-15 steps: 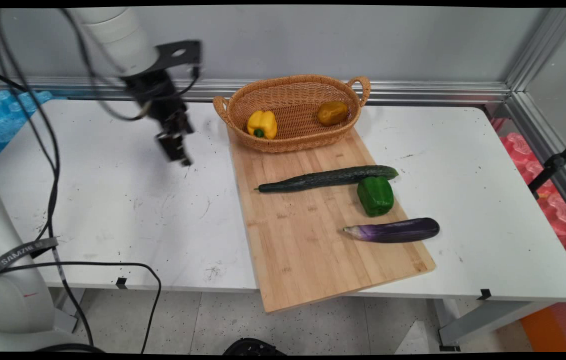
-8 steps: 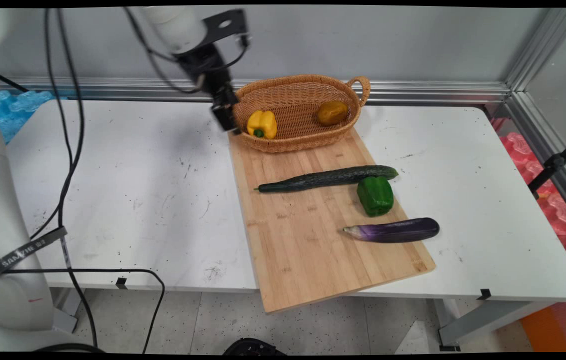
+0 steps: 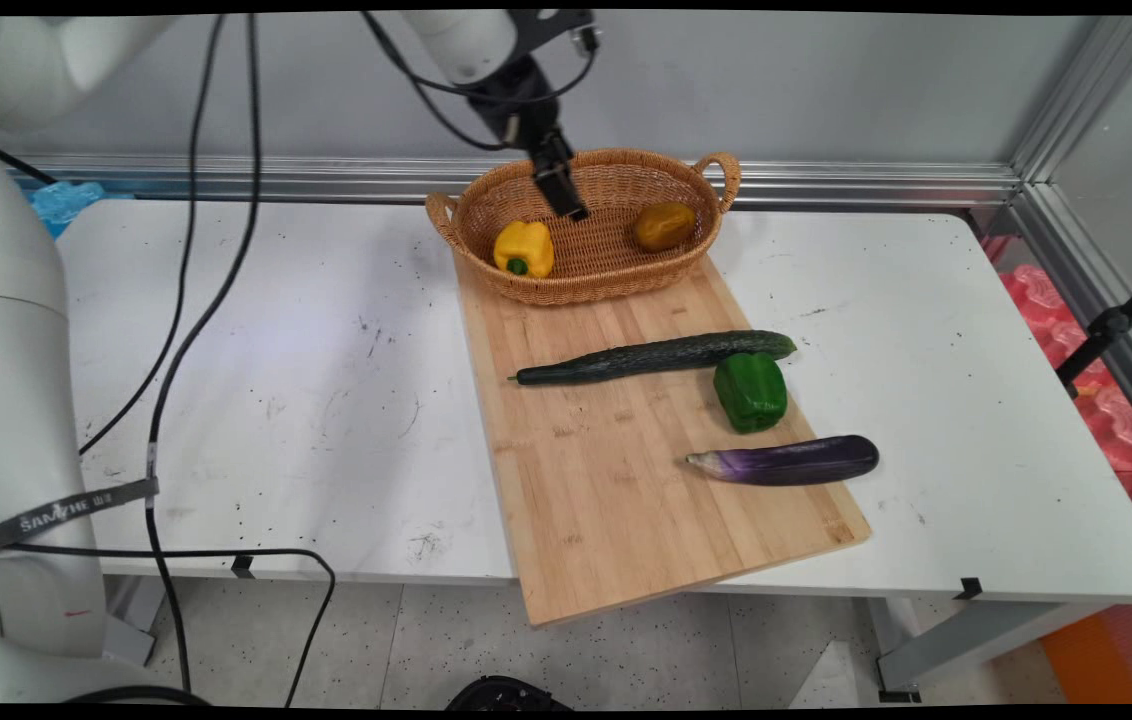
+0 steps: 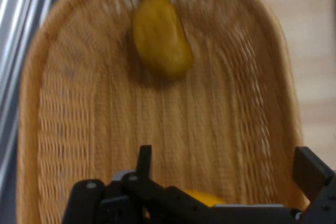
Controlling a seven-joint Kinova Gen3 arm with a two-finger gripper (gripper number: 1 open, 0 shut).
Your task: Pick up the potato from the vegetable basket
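My gripper (image 3: 574, 210) hangs over the middle of a wicker basket (image 3: 581, 292), between a yellow bell pepper (image 3: 524, 247) on the left and a brownish-yellow round fruit (image 3: 664, 226) on the right. It touches neither. In the hand view the gripper (image 4: 228, 169) is open, with the basket (image 4: 79, 129) weave showing between its fingers (image 4: 144, 161). The fruit (image 4: 160, 35) lies ahead near the basket's far end, and a sliver of the yellow pepper (image 4: 207, 196) shows behind the linkage.
The basket stands at the far end of a wooden cutting board (image 3: 606, 490). On the board lie a long cucumber (image 3: 656, 357), a green bell pepper (image 3: 750, 391) and a purple eggplant (image 3: 786, 461). Black cables hang at the left.
The gripper has swung right, from above the bare table left of the board, past the basket's left rim, to a place over the basket's middle.
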